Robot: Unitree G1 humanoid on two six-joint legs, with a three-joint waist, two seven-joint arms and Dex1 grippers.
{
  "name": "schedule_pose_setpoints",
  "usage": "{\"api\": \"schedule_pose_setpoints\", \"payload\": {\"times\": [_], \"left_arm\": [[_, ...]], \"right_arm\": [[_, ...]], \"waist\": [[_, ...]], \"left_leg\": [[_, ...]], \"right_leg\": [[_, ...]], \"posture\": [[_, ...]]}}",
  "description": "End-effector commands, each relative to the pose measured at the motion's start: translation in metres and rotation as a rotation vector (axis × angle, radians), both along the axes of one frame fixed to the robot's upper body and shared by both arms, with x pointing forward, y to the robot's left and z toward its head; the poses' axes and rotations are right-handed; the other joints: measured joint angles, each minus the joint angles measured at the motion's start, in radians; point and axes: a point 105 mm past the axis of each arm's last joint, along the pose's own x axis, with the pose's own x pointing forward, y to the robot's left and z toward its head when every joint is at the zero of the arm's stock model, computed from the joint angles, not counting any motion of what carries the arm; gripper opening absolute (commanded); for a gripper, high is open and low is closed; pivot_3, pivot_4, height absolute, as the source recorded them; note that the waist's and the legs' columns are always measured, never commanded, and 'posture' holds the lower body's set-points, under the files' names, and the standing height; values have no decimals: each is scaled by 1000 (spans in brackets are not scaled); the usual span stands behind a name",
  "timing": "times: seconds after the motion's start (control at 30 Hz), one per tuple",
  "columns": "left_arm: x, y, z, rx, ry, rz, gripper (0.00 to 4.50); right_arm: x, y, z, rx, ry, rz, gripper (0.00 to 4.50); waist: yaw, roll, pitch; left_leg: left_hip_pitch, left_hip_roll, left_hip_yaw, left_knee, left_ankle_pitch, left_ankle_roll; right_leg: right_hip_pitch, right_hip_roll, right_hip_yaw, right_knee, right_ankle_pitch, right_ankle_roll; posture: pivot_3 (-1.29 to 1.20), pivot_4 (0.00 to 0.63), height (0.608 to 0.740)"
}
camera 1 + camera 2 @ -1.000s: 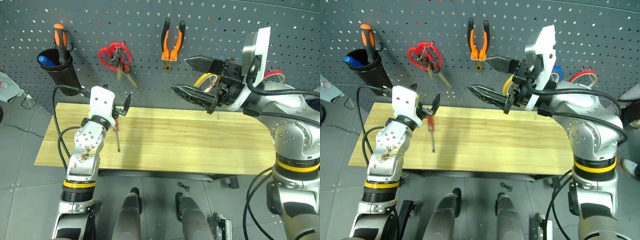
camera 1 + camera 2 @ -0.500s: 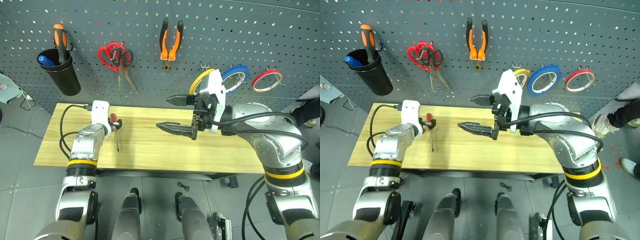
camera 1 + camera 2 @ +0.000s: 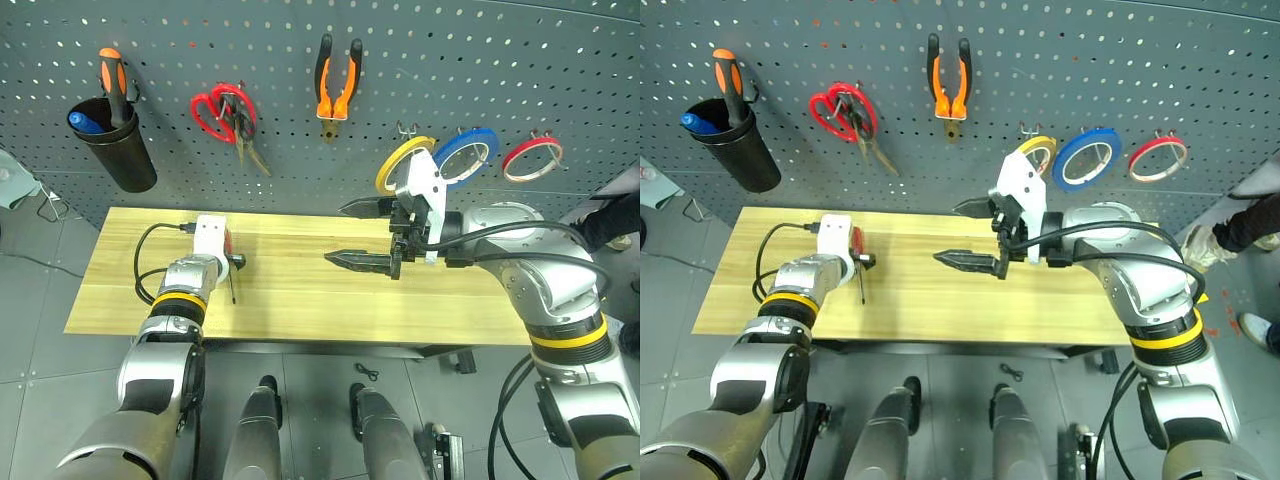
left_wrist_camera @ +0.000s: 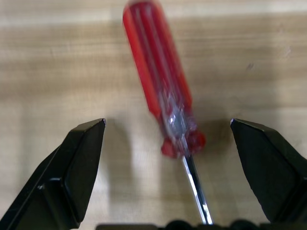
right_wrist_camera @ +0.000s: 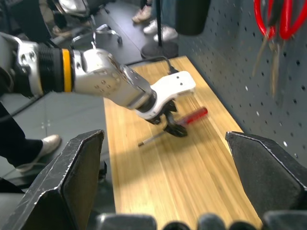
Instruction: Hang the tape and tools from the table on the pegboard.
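A slim red-handled screwdriver [image 4: 156, 72] lies on the left part of the table [image 3: 300, 310], with its shaft towards the front edge. My left gripper [image 4: 168, 122] is low over it and open, one finger on each side of the handle's lower end, not closed on it. My right gripper [image 3: 362, 234] hovers open above the table's middle, holding nothing. On the pegboard [image 3: 500, 60] hang the blue tape [image 3: 467, 157], the orange-and-black pliers [image 3: 337, 80] and the small black-handled scissors [image 3: 250, 150].
Large red scissors [image 3: 213, 108] share the small scissors' hook. A yellow roll [image 3: 403, 163] and a red roll [image 3: 532, 158] hang either side of the blue tape. A black cup [image 3: 118, 155] at the left holds an orange-handled screwdriver. A person's legs [image 3: 1252, 222] show at the right edge.
My left gripper came down from near the pegboard's foot onto the table, astride the screwdriver. My right gripper sank from in front of the pegboard to above the table's middle.
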Motion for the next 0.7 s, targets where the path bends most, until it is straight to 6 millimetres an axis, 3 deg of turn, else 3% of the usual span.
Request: {"api": "schedule_pose_setpoints", "payload": {"times": [0.03,0.2,0.33,0.47,0.7], "left_arm": [[2,2,1,-25,-4,31,3141],[4,3,7,-27,-22,37,723],[6,2,16,-68,-47,32,627],[-3,-1,47,-34,-189,-97,627],[-83,-35,111,74,-544,-301,627]], "right_arm": [[-1,-4,5,-5,-45,9,4500],[1,-5,5,-5,-51,7,4500],[2,-5,7,2,-63,3,4500],[-7,-7,17,42,-83,6,4500],[-36,-6,41,193,-80,51,4500]], "waist": [[0,0,0],[-2,0,0],[-1,0,0],[-2,0,0],[7,0,0]], "left_leg": [[0,0,0,0,0,0],[0,0,0,0,0,0],[0,0,0,0,0,0],[-1,0,0,-1,0,-1],[0,1,0,-8,1,-2]], "right_leg": [[0,0,0,0,0,0],[0,0,0,0,0,0],[0,0,0,0,0,0],[0,0,0,-1,0,0],[-2,0,0,-2,5,-9]], "posture": [[-8,372,740],[7,372,740],[15,356,740],[29,343,740],[104,312,740]]}}
